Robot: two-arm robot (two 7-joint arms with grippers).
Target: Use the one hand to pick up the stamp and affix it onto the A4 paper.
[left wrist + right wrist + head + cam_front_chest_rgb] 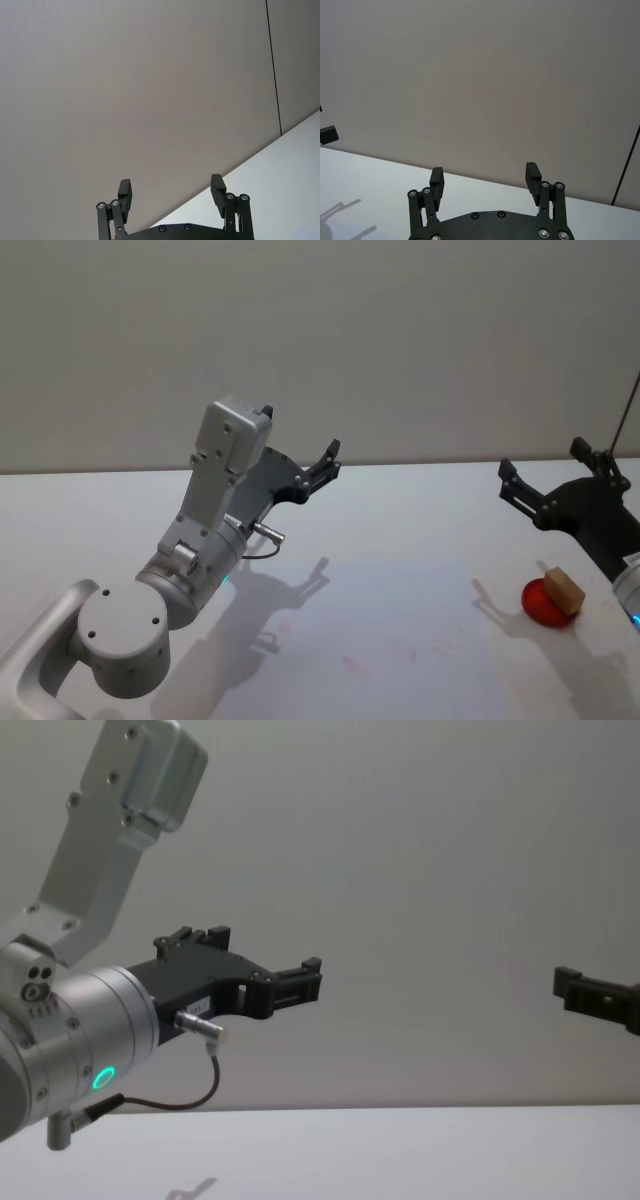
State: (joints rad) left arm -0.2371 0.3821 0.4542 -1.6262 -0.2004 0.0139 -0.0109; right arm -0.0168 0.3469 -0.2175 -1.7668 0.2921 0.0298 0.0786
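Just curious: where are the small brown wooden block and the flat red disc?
Small brown wooden block [564,586]: head view, its top face.
Flat red disc [535,603]: head view, its left part.

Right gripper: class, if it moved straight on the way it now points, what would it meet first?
Probably the grey wall. The open right gripper points over the table and its far edge, with nothing between it and the wall; depth is unclear.

The middle of the table is free to pass; the left arm blocks the left, the stamp stands near right.
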